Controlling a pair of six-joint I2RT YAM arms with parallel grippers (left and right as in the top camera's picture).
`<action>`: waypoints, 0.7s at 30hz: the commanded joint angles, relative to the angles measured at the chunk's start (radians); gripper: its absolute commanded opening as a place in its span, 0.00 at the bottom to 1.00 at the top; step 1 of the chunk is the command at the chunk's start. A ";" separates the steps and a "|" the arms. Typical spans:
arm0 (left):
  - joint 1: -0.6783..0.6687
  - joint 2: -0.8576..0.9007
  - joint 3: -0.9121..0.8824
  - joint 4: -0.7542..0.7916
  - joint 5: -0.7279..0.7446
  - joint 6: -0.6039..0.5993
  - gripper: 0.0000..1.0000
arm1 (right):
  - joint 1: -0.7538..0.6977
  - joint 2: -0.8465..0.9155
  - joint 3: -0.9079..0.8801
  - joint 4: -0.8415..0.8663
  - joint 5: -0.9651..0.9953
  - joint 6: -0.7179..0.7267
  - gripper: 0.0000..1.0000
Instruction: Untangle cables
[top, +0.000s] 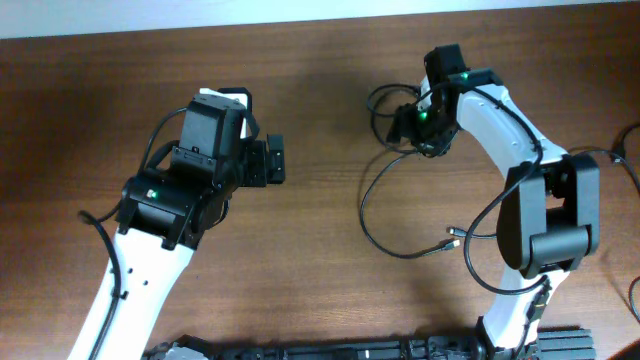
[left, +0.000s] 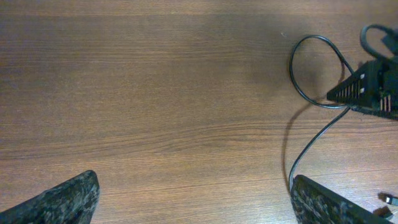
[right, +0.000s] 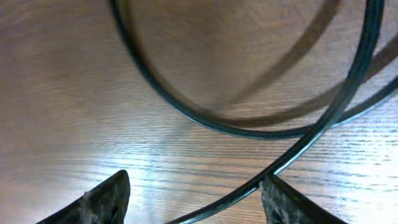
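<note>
The cables (top: 372, 215) are thin black cords lying on the wooden table right of centre, with small loops (top: 385, 105) at the top and a plug end (top: 452, 238) lower down. My right gripper (top: 408, 124) is low over the loops. In the right wrist view its jaws (right: 196, 198) stand apart, and one cable strand (right: 311, 140) runs between them and touches the right finger (right: 287, 202). A second loop (right: 205, 119) curves just ahead. My left gripper (top: 275, 160) is open over bare wood, left of the cables (left: 291, 71), with nothing between its fingers (left: 193, 200).
The right arm's white links (top: 540, 200) stretch over the table's right side, and a dark cord (top: 625, 150) lies at the right edge. A black base rail (top: 350, 350) runs along the front edge. The table's far edge (top: 300, 22) is at the top.
</note>
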 joint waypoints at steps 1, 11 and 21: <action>0.005 -0.016 0.011 -0.001 -0.011 -0.010 0.99 | 0.004 -0.010 -0.017 0.013 0.025 0.034 0.68; 0.005 -0.016 0.011 -0.002 -0.011 -0.010 0.99 | 0.004 -0.010 -0.017 -0.031 0.128 0.034 0.87; 0.005 -0.016 0.011 -0.001 -0.011 -0.010 0.99 | 0.035 -0.010 -0.021 -0.075 0.125 0.098 0.87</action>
